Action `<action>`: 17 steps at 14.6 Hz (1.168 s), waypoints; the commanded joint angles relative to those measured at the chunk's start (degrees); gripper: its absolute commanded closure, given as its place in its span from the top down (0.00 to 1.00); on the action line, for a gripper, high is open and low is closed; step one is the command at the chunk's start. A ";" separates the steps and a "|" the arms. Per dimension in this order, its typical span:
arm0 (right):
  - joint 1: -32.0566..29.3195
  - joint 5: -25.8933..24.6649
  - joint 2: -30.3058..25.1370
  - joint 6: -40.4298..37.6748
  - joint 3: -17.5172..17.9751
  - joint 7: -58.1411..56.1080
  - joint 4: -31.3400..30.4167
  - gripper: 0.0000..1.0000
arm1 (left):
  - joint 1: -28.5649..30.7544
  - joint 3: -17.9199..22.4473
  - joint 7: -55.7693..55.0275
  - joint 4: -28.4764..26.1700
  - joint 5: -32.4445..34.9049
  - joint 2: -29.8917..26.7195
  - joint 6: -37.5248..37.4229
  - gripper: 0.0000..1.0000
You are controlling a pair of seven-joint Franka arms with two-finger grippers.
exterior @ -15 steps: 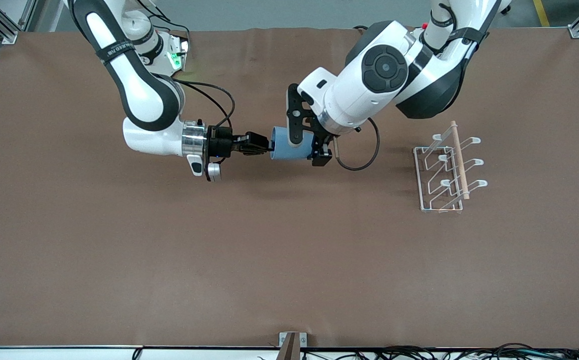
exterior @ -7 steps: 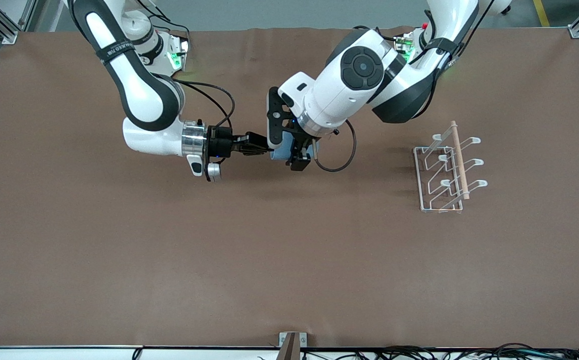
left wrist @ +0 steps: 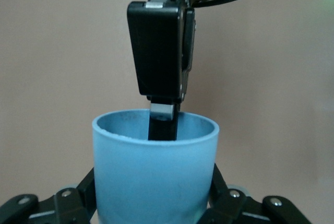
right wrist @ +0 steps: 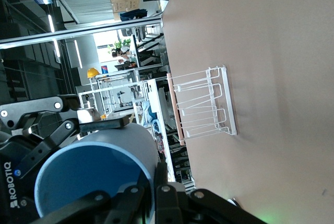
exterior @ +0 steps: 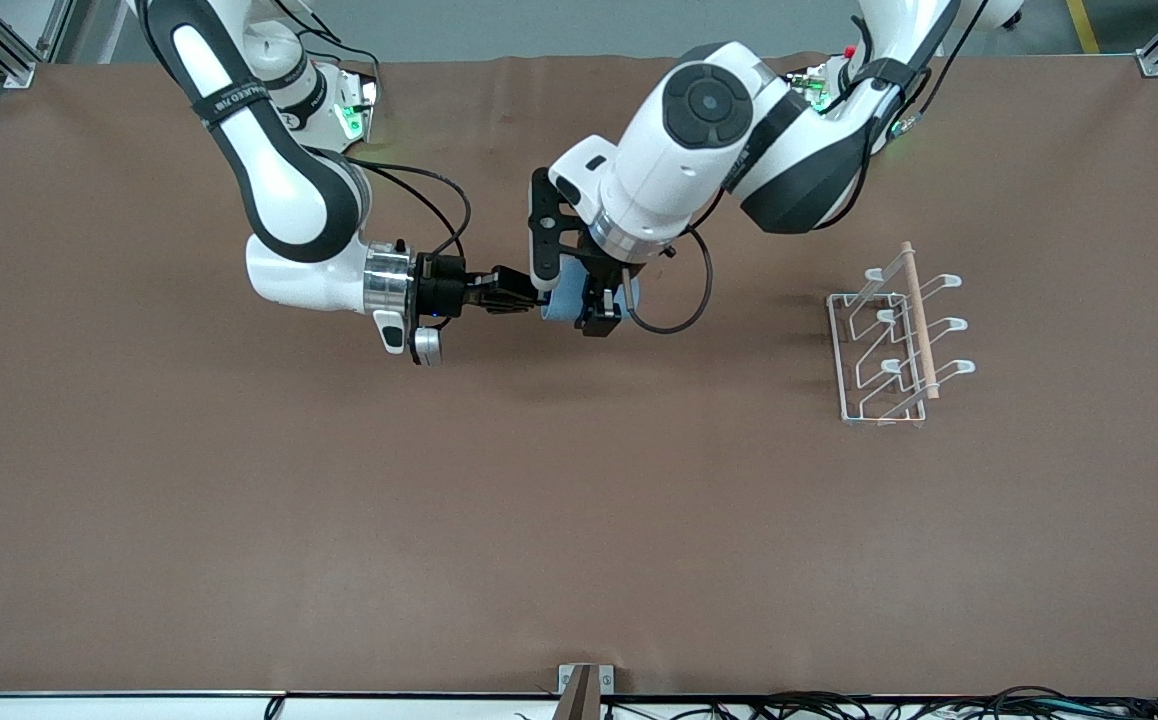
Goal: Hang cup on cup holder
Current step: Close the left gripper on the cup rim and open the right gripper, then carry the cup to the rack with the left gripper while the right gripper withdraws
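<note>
You are seeing both end effectors gripping the light-blue cup (exterior: 565, 298) over the worktop (exterior: 579, 520): right end effector (exterior: 536, 296) pinching its rim, left end effector (exterior: 589, 298) clamping its body.

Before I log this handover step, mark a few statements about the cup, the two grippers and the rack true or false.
1. Both grippers grip the cup. True: the right gripper pinches its rim, the left gripper clamps its sides.
2. The cup rests on the table. False: it is held in the air.
3. A cup hangs on the rack. False: its prongs are bare.
4. The rack stands toward the left arm's end of the table. True.
</note>
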 commanded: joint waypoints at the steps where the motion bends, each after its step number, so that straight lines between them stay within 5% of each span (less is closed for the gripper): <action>1: 0.02 1.62 -0.84 -0.52 -0.01 -0.11 -0.79 0.00 | 0.00 0.76 -2.29 0.00 3.02 -0.82 -2.06 0.42; 3: 0.11 1.62 -0.84 -0.52 -0.01 -0.11 -0.79 0.00 | 0.00 0.84 -3.08 -0.09 3.02 -0.91 -2.32 0.36; 5: 0.11 1.62 -0.84 -0.52 -0.01 -0.11 -0.79 0.02 | 0.62 0.93 -3.70 0.00 3.63 -1.52 -4.78 0.14; 6: 0.02 1.62 -0.84 -0.61 -0.01 0.06 -0.79 0.28 | 0.79 0.84 -3.70 0.00 4.94 -1.61 -5.22 0.12; 7: 0.02 1.62 -0.75 -0.44 -0.01 -0.02 -0.79 0.89 | 0.79 0.84 -3.53 0.00 5.65 -1.79 -5.66 0.09; 8: 0.02 1.62 -0.75 -0.44 -0.10 -0.02 -0.79 1.00 | 0.97 0.84 -3.52 0.00 5.74 -1.96 -5.93 0.05; 13: -0.07 1.62 -0.84 -0.70 -0.10 -0.02 -0.79 1.00 | 0.88 1.37 -3.61 0.17 9.33 -2.31 -10.04 0.01; 17: -1.20 0.48 -1.80 2.18 -0.36 0.50 -0.96 1.00 | 0.97 1.02 -3.00 0.18 21.27 -3.10 -18.04 0.17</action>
